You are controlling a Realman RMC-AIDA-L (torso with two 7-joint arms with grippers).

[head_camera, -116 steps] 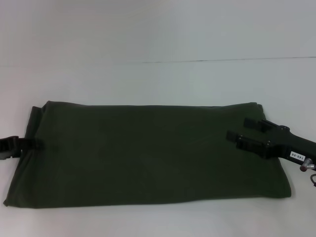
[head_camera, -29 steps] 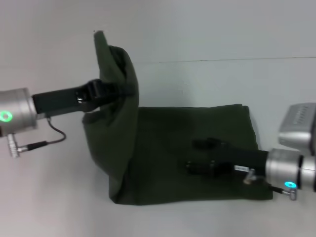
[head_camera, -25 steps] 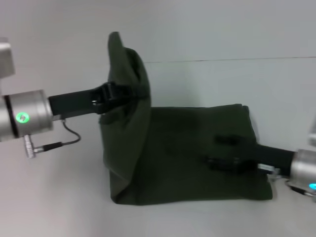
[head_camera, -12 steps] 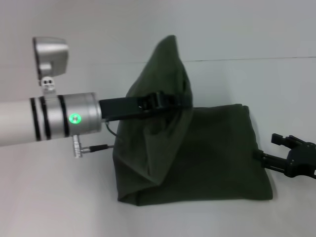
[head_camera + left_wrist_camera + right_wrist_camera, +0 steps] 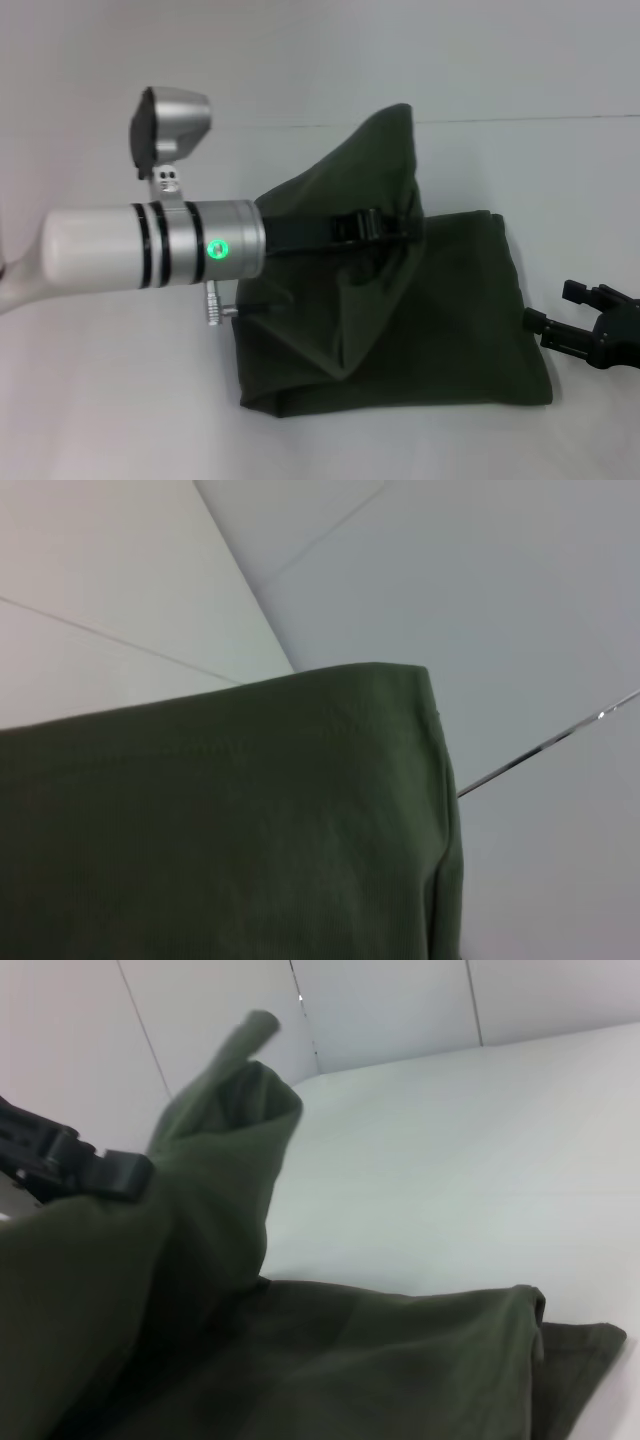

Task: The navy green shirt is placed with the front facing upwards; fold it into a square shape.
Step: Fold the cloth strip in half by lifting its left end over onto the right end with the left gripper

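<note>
Shirt (image 5: 440, 320) lies on the white bench (image 5: 110, 400), centre-right, already folded into a band. Left hand (image 5: 400, 228) is clamped on the shirt's left end and holds it raised over the middle, fabric peaking toward the far side and draping down to the flat part. Right hand (image 5: 580, 305) sits low just off the shirt's right edge, fingers spread, gripping nothing, not touching the cloth.
</note>
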